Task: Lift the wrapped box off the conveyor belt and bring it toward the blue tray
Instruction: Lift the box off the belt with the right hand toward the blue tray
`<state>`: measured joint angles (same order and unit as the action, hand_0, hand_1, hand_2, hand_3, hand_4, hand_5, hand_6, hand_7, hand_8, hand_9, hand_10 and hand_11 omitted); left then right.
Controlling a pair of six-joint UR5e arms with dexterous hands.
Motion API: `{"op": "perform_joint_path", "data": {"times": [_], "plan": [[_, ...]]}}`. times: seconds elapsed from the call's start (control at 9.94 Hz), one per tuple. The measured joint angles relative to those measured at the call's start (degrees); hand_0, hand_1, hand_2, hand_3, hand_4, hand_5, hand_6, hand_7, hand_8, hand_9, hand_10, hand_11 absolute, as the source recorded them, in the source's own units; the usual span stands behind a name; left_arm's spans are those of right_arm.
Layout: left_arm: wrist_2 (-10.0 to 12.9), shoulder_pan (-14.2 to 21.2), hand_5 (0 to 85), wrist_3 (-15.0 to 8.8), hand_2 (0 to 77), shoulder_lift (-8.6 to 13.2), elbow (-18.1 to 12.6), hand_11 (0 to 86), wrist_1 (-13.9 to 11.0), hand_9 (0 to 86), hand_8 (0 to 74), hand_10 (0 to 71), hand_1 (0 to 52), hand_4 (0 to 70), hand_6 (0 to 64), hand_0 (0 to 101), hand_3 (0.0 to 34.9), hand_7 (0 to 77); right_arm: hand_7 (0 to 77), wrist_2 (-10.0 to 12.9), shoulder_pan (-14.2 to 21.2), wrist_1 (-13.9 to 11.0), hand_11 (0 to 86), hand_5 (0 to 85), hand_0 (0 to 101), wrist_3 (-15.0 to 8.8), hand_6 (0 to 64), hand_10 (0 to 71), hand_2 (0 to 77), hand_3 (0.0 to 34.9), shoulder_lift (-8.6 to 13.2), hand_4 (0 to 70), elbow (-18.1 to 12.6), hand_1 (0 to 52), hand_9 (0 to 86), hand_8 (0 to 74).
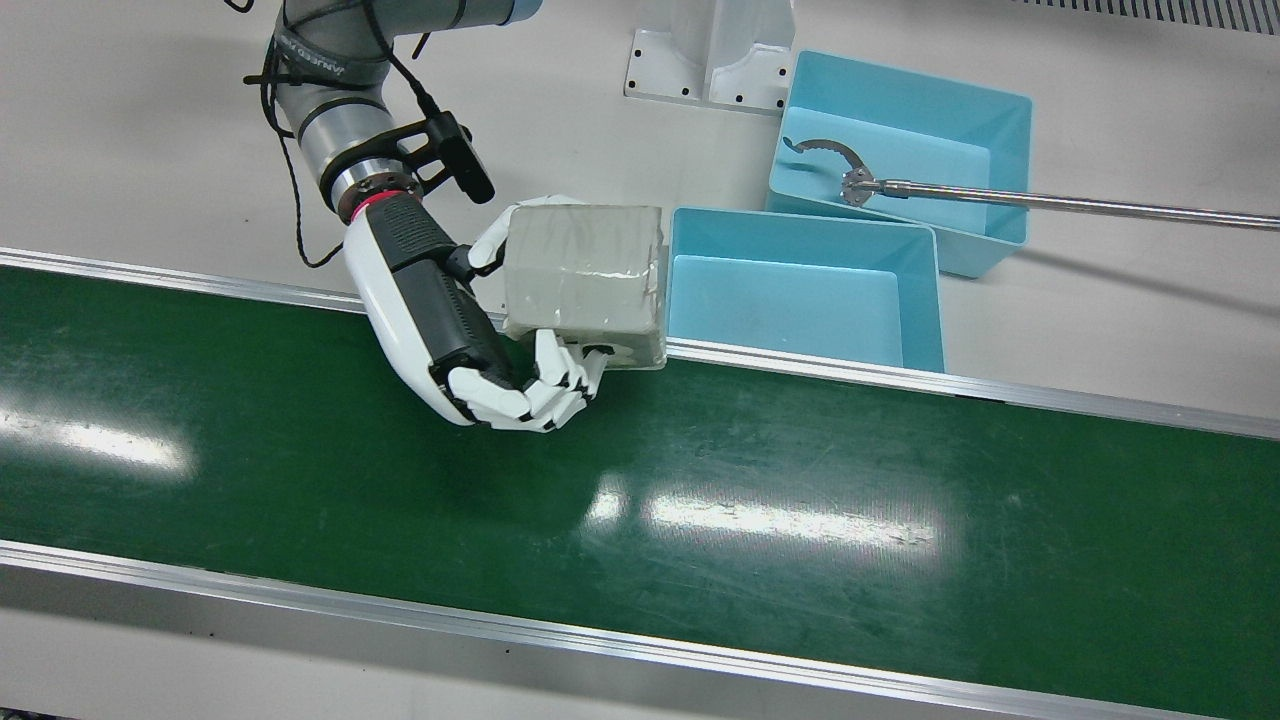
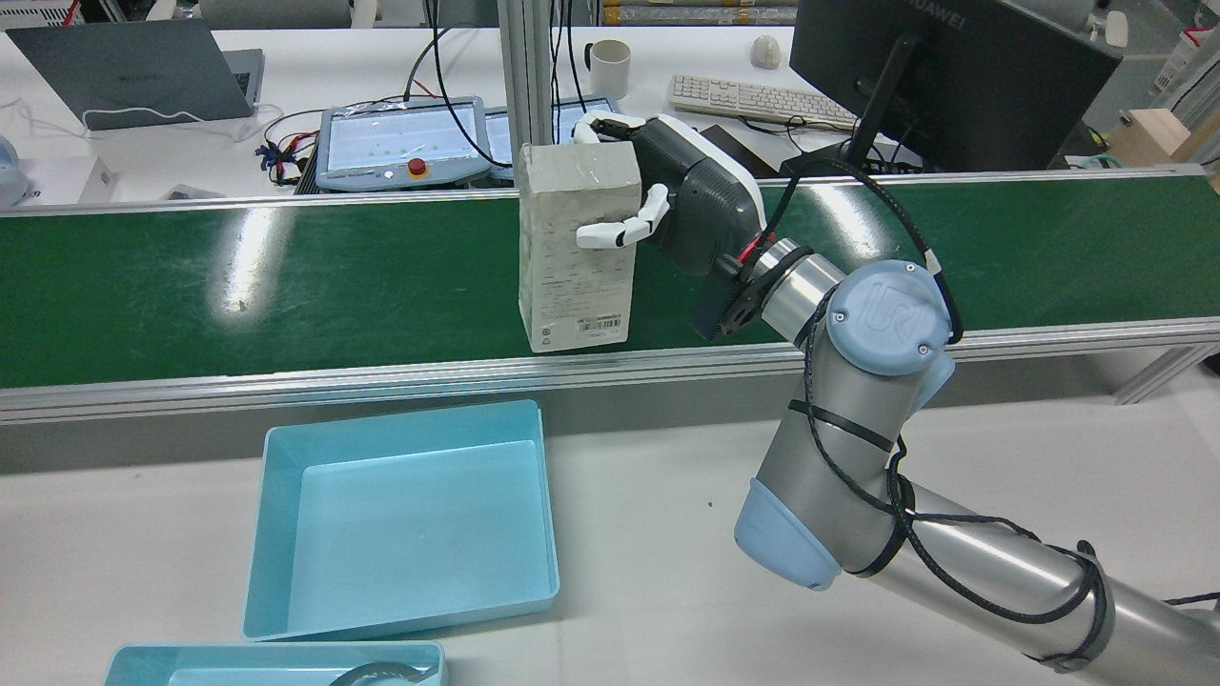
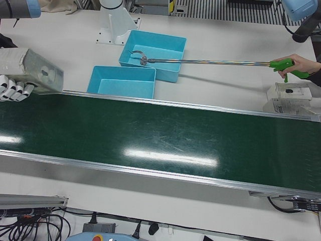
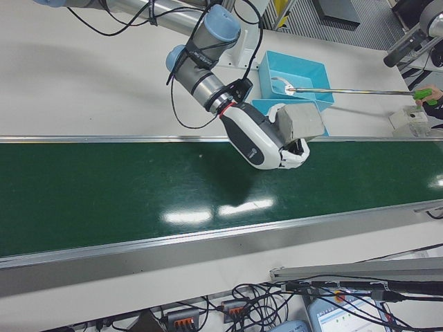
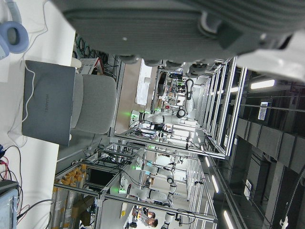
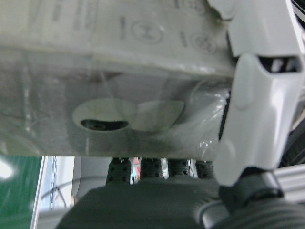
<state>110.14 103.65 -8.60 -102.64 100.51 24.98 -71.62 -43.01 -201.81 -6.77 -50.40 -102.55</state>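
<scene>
The wrapped grey box [image 1: 585, 265] is held by my right hand [image 1: 450, 320], fingers curled under one end and the thumb on the other side. It hangs above the robot-side rail of the green conveyor belt [image 1: 700, 500], just beside the near blue tray [image 1: 800, 225]. In the rear view the box [image 2: 577, 257] stands on end in the hand [image 2: 686, 205], with the tray [image 2: 400, 514] below and to the left. The right hand view shows the box [image 6: 119, 71] close up. Only part of my left hand [image 5: 181, 28] shows, in its own view.
A second blue tray [image 1: 900, 110] stands behind the first, with the claw of a long reacher tool [image 1: 1050, 202] resting in it; a person holds its green handle [image 3: 288, 64]. Another small box [image 3: 293, 98] lies by the belt's end.
</scene>
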Motion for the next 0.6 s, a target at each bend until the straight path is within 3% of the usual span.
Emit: {"op": "perform_joint_path", "data": {"times": [0.1, 0.2, 0.3, 0.4, 0.5, 0.6], "plan": [[0.0, 0.0, 1.1, 0.0, 1.1, 0.0, 0.0, 0.0, 0.0, 0.0, 0.0, 0.0, 0.0, 0.0, 0.0, 0, 0.0, 0.0, 70.4, 1.4, 2.2, -0.7, 48.0, 70.4, 51, -1.6, 39.3, 49.1, 34.4, 2.3, 1.4, 33.8, -1.5, 3.8, 63.8, 49.1], [0.0, 0.0, 1.1, 0.0, 0.5, 0.0, 0.0, 0.0, 0.0, 0.0, 0.0, 0.0, 0.0, 0.0, 0.0, 0, 0.0, 0.0, 72.0, 3.6, 5.0, -1.1, 53.5, 71.4, 51, -3.4, 46.4, 51.8, 34.4, 2.0, 2.6, 37.6, -2.5, 3.8, 72.0, 54.5], [0.0, 0.0, 1.1, 0.0, 0.5, 0.0, 0.0, 0.0, 0.0, 0.0, 0.0, 0.0, 0.0, 0.0, 0.0, 0, 0.0, 0.0, 76.9, 6.0, 8.2, -1.3, 60.0, 70.4, 51, -5.9, 54.5, 52.9, 34.4, 1.3, 3.9, 39.3, -3.0, 3.8, 71.4, 59.4], [0.0, 0.0, 1.1, 0.0, 0.5, 0.0, 0.0, 0.0, 0.0, 0.0, 0.0, 0.0, 0.0, 0.0, 0.0, 0, 0.0, 0.0, 76.9, 8.2, 11.3, -1.2, 60.0, 70.4, 51, -9.2, 54.5, 52.9, 34.4, 1.3, 5.3, 39.3, -2.8, 3.8, 71.4, 59.4], [0.0, 0.0, 1.1, 0.0, 0.5, 0.0, 0.0, 0.0, 0.0, 0.0, 0.0, 0.5, 0.0, 0.0, 0.5, 0, 0.0, 0.0, 77.4, 10.1, 13.8, -0.7, 84.0, 80.2, 51, -12.3, 61.6, 67.1, 43.1, 0.0, 6.8, 52.4, -1.9, 2.7, 84.0, 70.4], [0.0, 0.0, 1.1, 0.0, 0.5, 0.0, 0.0, 0.0, 0.0, 0.0, 0.0, 0.5, 0.0, 0.0, 0.5, 0, 0.0, 0.0, 77.4, 11.2, 15.7, 1.0, 84.0, 80.7, 50, -14.4, 61.6, 69.8, 44.2, 0.0, 7.7, 65.4, -0.7, 2.2, 84.0, 70.4]]}}
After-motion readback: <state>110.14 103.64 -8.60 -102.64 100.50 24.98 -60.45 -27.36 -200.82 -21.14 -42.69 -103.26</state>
